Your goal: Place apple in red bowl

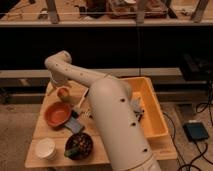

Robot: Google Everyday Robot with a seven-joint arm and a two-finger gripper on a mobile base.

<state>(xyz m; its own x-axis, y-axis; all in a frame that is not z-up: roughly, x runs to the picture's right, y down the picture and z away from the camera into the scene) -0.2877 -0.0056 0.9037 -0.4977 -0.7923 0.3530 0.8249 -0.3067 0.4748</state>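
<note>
Mounted at the end of the bulky white robot arm (116,120), the gripper (61,85) is seen lowered over the far left part of the light wooden table (42,132), directly above the small round apple (63,93), red with a yellowish patch. The gripper is wide open, and the apple is not held. The apple is located near the table's far left corner, just beyond the shallow, smooth red-orange bowl (58,114) and outside it; the bowl's rim and the fruit appear close together, though contact cannot be judged. Nothing is seen inside the red-orange bowl. A small bluish-grey object (75,125) is placed just beside the bowl on its near right side. Nearer the front edge, a dark round bowl with mixed contents (79,146) is set beside a white cylindrical cup (46,148), the cup being to its left. A large yellow rectangular bin (151,107) is positioned on the right side of the table, partly hidden by the arm.
</note>
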